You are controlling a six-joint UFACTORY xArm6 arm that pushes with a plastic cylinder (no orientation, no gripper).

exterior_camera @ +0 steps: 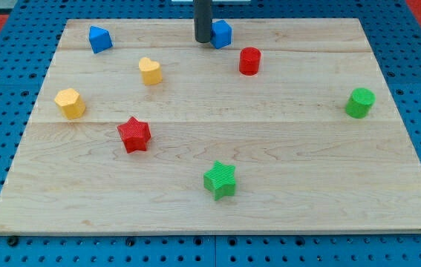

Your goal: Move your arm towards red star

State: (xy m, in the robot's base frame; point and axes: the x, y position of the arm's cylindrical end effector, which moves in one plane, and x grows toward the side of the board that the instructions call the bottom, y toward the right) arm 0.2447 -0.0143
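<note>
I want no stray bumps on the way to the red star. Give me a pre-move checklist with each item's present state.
1. Red star in view, standing free on the board: ok.
2. My tip located, at the view's top beside the blue cube: ok.
3. Tip clear of the blue cube: cannot tell, they look to be touching.
4. Straight path down-left to the star: not ok, the yellow heart sits close to it.
5. Orange hexagon block off the path: ok.
</note>
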